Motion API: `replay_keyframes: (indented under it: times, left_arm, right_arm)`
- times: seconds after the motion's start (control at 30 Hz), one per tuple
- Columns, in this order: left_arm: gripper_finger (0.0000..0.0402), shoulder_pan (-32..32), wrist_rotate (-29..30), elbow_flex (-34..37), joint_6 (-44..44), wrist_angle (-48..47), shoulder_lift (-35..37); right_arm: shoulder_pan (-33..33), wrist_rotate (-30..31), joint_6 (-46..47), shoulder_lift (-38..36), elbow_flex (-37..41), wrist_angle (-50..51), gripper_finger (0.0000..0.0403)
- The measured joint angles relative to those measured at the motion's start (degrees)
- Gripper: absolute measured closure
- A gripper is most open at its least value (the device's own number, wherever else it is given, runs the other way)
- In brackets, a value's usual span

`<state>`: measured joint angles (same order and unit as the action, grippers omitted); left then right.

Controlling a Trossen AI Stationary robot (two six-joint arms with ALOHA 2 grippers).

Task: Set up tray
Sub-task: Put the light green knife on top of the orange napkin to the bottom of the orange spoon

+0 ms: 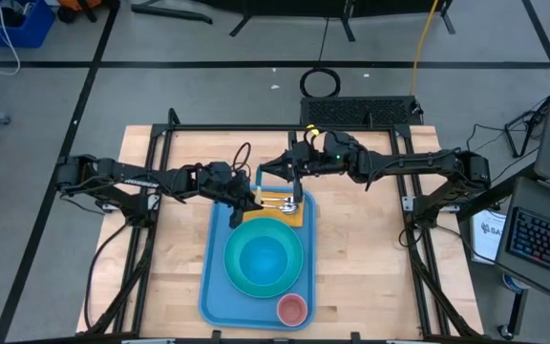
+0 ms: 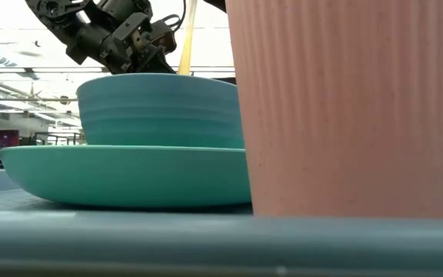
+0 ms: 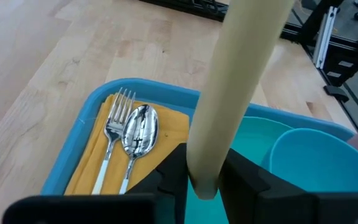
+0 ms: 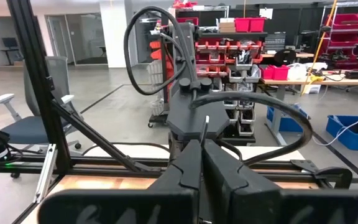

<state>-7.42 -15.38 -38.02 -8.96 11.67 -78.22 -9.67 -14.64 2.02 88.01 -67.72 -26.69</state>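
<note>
- Tray [image 1: 214, 287], light blue with a raised rim, lies lengthwise at the middle of the wooden tabletop [image 1: 361, 268], between the two arms.
- Nearest the front edge, a pink ribbed cup [image 1: 292, 309] stands in the tray's front right corner; in the low view it fills the right side, close to the camera.
- Behind the cup, a round turquoise plate [image 1: 242, 277] sits in the middle of the tray with a blue bowl [image 1: 264, 253] on it.
- Farther back, an orange-yellow napkin [image 3: 92, 163] lies flat at the far end of the tray.
- On the napkin, a fork [image 3: 113, 138] and a spoon [image 3: 138, 134] lie side by side, both with white handles.
- Left gripper [image 1: 242, 203] hangs over the far left part of the tray, beside the napkin; its fingers [image 3: 247, 174] are closed on a pale cream handle [image 3: 232, 87], which stands up between them. What utensil the handle belongs to cannot be told.
- Right gripper [image 1: 292, 177] is just beyond the far end of the tray, behind the napkin; its fingers [image 4: 185, 171] are pressed together at the upper end of the same utensil that the left gripper holds.
</note>
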Motion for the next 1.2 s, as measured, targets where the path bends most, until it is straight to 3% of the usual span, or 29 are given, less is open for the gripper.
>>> replay_keyframes:
  times: [0.73, 1.07, 1.2]
  left_arm:
    - [0.0314, 0.02, 0.7, -0.02, -0.47, -2.25, 0.0]
    - [0.0314, 0.02, 11.97, -0.02, -1.74, -6.35, 0.0]
    - [0.0314, 0.02, 13.87, -0.02, -1.69, -6.67, 0.0]
  right_arm:
    - [-0.5, 1.02, 0.35, 0.0, 0.0, 0.38, 0.0403]
    - [-0.5, 2.87, 0.56, 0.0, 0.0, 0.83, 0.0403]
    - [-0.48, 3.87, 1.86, 0.0, 0.0, 0.83, 0.0403]
